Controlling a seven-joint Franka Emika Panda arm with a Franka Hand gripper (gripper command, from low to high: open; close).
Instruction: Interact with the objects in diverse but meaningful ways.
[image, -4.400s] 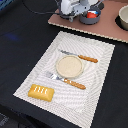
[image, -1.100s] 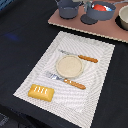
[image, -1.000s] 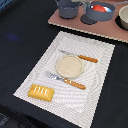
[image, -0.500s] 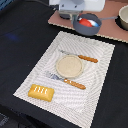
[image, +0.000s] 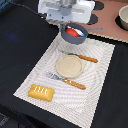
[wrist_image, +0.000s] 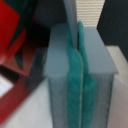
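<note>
Hand (image: 73, 25) is clamped on the pot (image: 74, 35) with tomato (image: 73, 32), at 12 o'clock from the plate (image: 69, 66).

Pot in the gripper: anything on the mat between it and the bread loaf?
Yes. Between the blue-grey pot and the bread loaf lie the knife, the round plate and the fork, one after another across the striped mat.

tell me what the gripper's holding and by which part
The gripper is shut on the blue-grey two-handled pot, pinching its thin rim, tomato inside.
</note>
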